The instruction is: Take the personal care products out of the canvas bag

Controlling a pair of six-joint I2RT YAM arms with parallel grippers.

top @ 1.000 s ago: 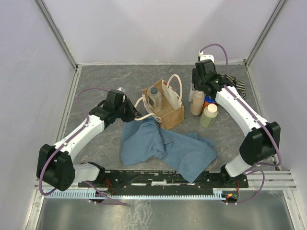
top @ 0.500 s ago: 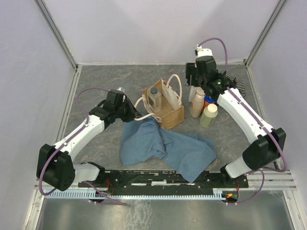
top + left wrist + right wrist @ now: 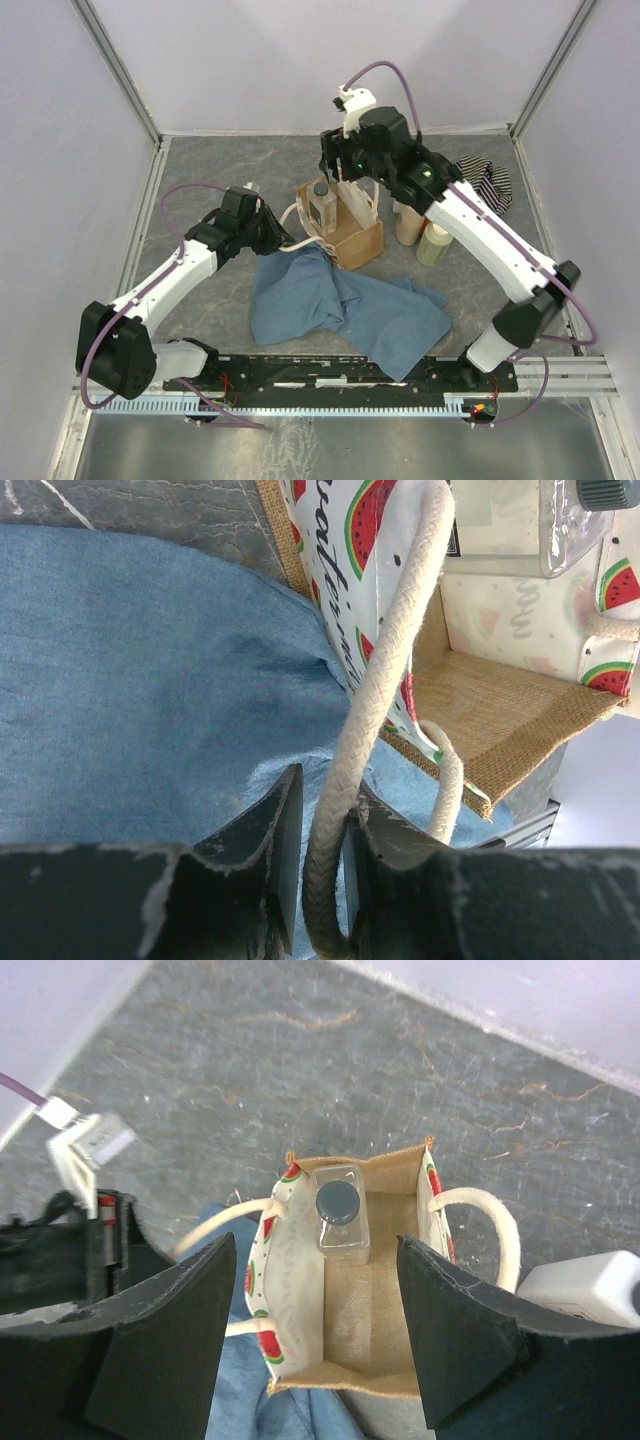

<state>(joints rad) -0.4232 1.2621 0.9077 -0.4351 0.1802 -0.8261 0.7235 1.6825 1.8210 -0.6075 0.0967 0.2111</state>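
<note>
While its two dark fingers are standing wide apart, the right gripper (image 3: 315, 1260) is hovering directly above the open mouth of the canvas bag (image 3: 345, 1385) and gripping nothing. Between those fingers, in the right wrist view, the clear square bottle (image 3: 340, 1222) is standing upright inside the bag. Its dark cap is facing up, and it is sitting against the lining wall at the upper edge of the opening in that view. From overhead, the same gripper (image 3: 335, 170) is hanging over the bag's far side, with the bottle (image 3: 322, 205) showing above the rim.

On the other side, the left gripper (image 3: 320, 820) is pinching the cream rope handle (image 3: 390, 680). Its jaws are drawn narrow around the cord, which is running up from them to the bag's rim. The bag (image 3: 360, 240) is standing upright near the middle of the grey table (image 3: 200, 170), and the blue-grey cloth (image 3: 350, 300) is lying crumpled against its near side.

Just right of the bag, the tan pump bottle (image 3: 410, 225) and the pale yellow-green bottle (image 3: 433, 243) are standing on the table, partly under the right arm. Beyond them, the striped cloth (image 3: 487, 180) is lying near the far right corner.
</note>
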